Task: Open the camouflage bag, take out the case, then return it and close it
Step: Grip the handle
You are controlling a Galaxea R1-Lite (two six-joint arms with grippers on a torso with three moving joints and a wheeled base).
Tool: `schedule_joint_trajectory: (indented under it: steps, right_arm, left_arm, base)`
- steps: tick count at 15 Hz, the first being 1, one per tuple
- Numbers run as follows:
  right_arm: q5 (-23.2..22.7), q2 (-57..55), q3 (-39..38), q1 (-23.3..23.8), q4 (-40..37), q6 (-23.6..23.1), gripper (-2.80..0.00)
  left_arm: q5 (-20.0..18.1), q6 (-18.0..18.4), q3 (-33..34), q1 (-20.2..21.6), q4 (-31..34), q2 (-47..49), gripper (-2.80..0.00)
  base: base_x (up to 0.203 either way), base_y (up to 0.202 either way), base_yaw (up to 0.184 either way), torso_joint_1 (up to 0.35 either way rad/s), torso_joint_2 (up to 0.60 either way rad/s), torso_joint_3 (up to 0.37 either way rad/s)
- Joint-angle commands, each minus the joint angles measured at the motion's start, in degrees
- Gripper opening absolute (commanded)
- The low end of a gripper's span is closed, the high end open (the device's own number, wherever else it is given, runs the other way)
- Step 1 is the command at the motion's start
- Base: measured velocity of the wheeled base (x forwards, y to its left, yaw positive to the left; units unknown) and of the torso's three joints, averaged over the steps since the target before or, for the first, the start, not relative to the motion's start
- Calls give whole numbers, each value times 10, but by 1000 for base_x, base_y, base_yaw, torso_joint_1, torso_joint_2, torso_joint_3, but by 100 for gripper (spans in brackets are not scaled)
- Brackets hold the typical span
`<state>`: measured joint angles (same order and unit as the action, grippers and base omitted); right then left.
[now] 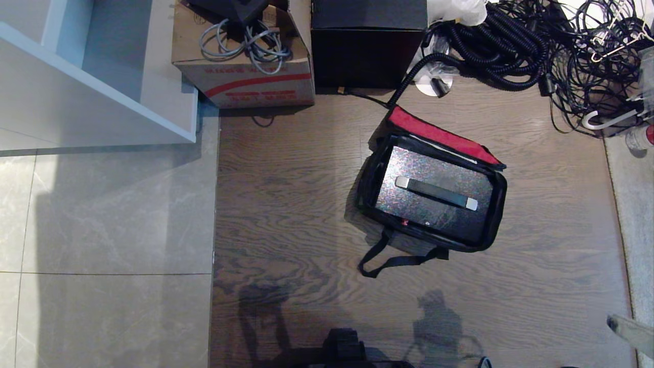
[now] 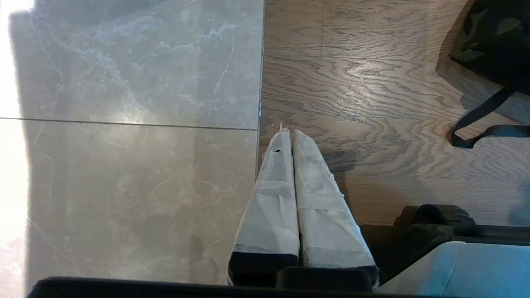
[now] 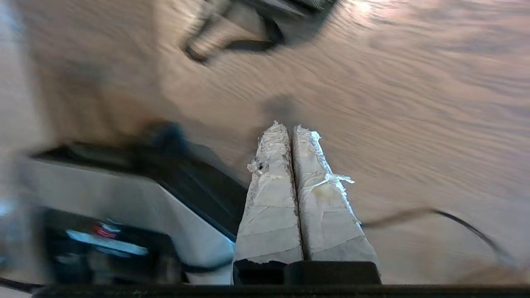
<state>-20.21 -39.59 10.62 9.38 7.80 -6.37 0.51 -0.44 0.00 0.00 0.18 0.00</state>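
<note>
A: Robot base (image 1: pixel 347 347) sits at the near edge of the head view, only the right gripper's fingertips reaching into that view. Both grippers are pressed closed on nothing: left gripper (image 2: pixel 288 131) hangs over the seam between tile and wood floor (image 1: pixel 286 204), right gripper (image 3: pixel 290 126) hangs over bare wood near the base.

B: Where's the bag?

A: Camouflage bag (image 1: pixel 431 194) lies on the wood floor ahead and to the robot's right, well apart from both grippers. Lid is flipped back, red lining (image 1: pixel 439 134) showing. Case (image 1: pixel 434 197) lies flat inside, handle (image 1: pixel 436 192) up.

B: So which step?

A: My read: bag is open and the case is in it. Can't tell whether it's waiting to come out or already returned. Either way the next move needs the right gripper out over the bag, opened, lined up across the handle or on the lid edge.

B: Clearance?

A: Good on the near side, open floor between base and bag. Loose black strap (image 1: pixel 393 255) trails toward the robot, snag risk. Far side is tight: black box (image 1: pixel 368 43), cardboard carton (image 1: pixel 245 56) and a tangle of cables (image 1: pixel 536 46) just beyond the lid. White shelf unit (image 1: pixel 97 76) is well off to the left.
</note>
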Motion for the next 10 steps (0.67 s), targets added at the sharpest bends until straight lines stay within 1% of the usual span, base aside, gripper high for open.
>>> schedule_joint_trajectory:
  steps: [1,3,5,6,9,10]
  right_arm:
    - [82,161,-55,-54,-27,-9,-280]
    - [134,238,-86,-80,-39,-5,-280]
    - [175,273,-106,-106,-42,16,-280]
    - [175,281,-105,-105,-45,16,-280]
    - [176,364,-106,-100,-44,16,-280]
    - [192,382,-109,-99,-41,25,-280]
  left_arm:
    - [0,0,0,0,0,0,-280]
    - [0,0,0,0,0,0,-280]
    - [0,0,0,0,0,0,-280]
    - [0,0,0,0,0,0,-280]
    - [0,0,0,0,0,0,-280]
    - [0,0,0,0,0,0,-280]
  base:
    - [0,0,0,0,0,0]
    - [0,0,0,0,0,0]
    - [0,0,0,0,0,0]
    - [0,0,0,0,0,0]
    - [0,0,0,0,0,0]
    - [0,0,0,0,0,0]
